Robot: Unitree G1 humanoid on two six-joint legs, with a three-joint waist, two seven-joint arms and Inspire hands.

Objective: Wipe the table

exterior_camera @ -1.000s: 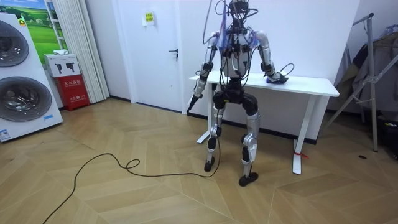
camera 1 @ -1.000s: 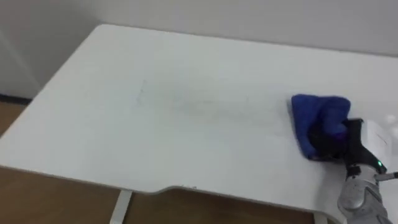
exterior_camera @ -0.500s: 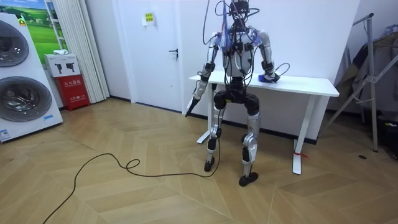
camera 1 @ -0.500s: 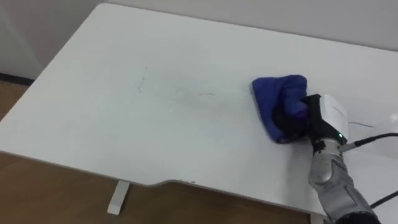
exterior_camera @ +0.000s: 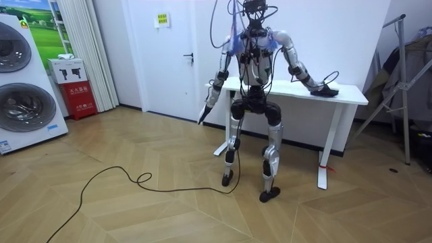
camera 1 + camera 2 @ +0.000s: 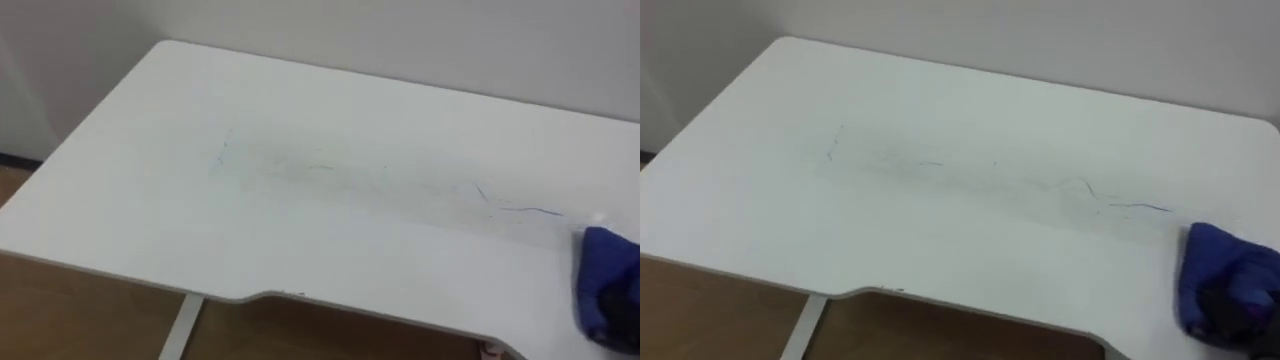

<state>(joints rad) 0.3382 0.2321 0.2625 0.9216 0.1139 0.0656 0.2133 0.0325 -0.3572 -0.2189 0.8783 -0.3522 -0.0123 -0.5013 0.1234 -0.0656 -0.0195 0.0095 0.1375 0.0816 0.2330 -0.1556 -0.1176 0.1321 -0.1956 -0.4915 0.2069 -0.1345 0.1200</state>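
Note:
A white table (image 6: 300,120) carries faint blue pen lines (image 6: 515,209) and a grey smear across its middle. The bunched blue cloth (image 6: 1220,270) lies on the tabletop at the right edge of the eye views, near the front edge. Dark fingers of my right hand (image 6: 1238,305) are curled into the cloth. In the room view my right arm stretches out over the table toward the room view's right, hand (image 5: 327,90) on the top. My left hand (image 5: 204,113) hangs at my side with straight fingers, below the table corner. I stand at the table's front.
The table's front edge has a shallow cutout (image 6: 270,297), with wood floor below. A wall runs behind the table. The room view shows a door (image 5: 169,54), two washing machines (image 5: 20,81), a red cabinet (image 5: 79,98) and a metal rack (image 5: 405,81).
My right hand first slid the cloth left toward the table's middle, then swept it far to the right. More pen lines now show where it passed. The left hand stayed down.

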